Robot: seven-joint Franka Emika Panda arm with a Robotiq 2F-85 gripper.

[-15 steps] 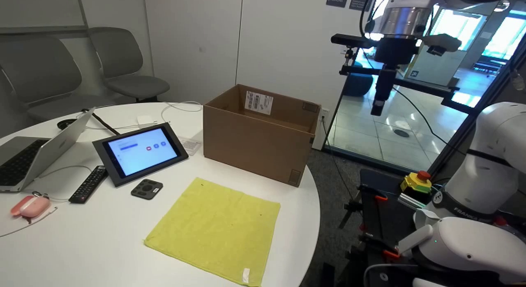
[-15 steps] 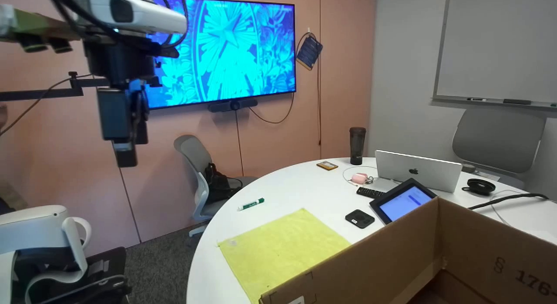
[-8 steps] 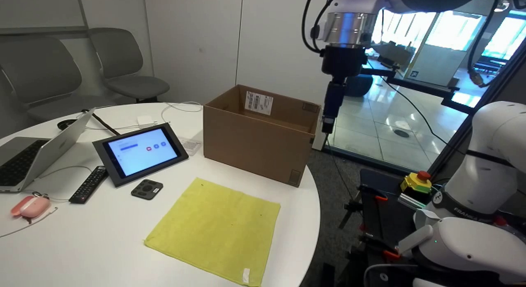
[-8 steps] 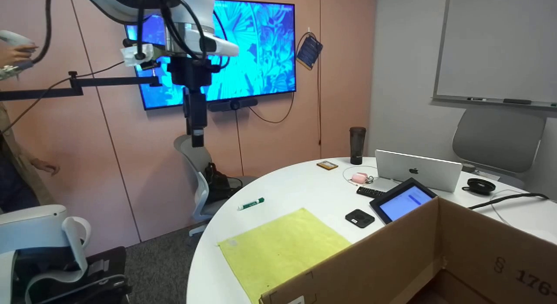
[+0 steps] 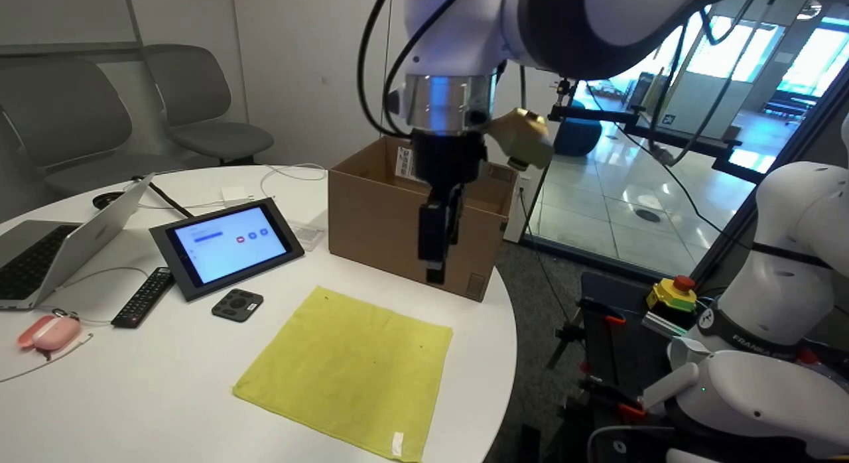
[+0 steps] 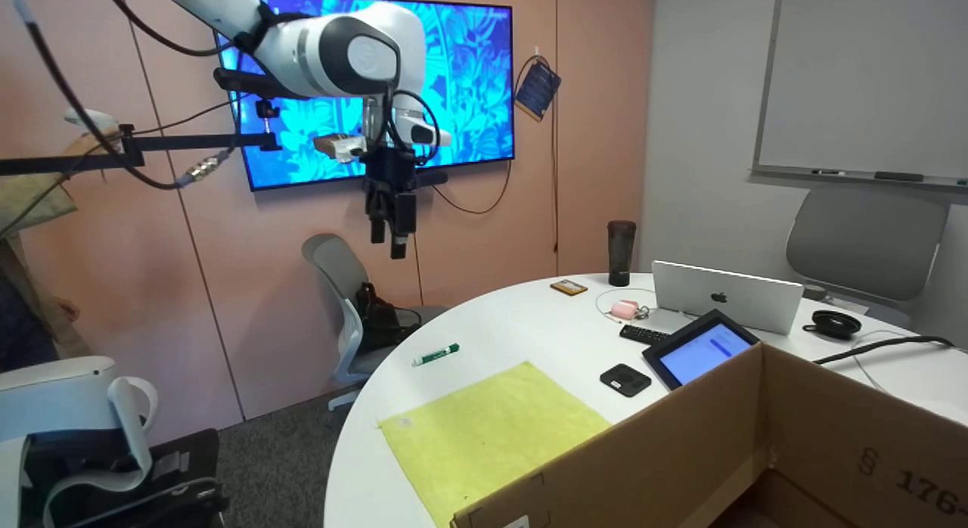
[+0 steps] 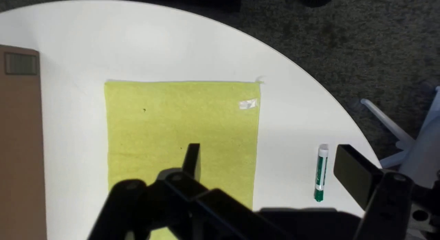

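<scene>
My gripper (image 7: 270, 161) is open and empty in the wrist view, with its two fingers wide apart. It hangs pointing down above the table in both exterior views (image 5: 442, 259) (image 6: 389, 242). In the wrist view a green and white marker (image 7: 320, 173) lies on the table between the fingers, nearer the right finger; an exterior view shows it too (image 6: 436, 354). A yellow cloth (image 7: 185, 123) lies flat below, partly behind the left finger, and shows in both exterior views (image 5: 345, 370) (image 6: 491, 430). The gripper touches nothing.
An open cardboard box (image 5: 411, 231) stands beside the cloth. A tablet (image 5: 229, 244), small black puck (image 5: 237, 305), remote (image 5: 142, 297), laptop (image 5: 73, 251) and pink earbud case (image 5: 56, 333) lie farther along the round white table (image 5: 166, 396). A dark tumbler (image 6: 621, 252) stands upright.
The arm has swung out over the table and come lower, moving left in one exterior view and right in the other. The cloth, marker and box have not moved.
</scene>
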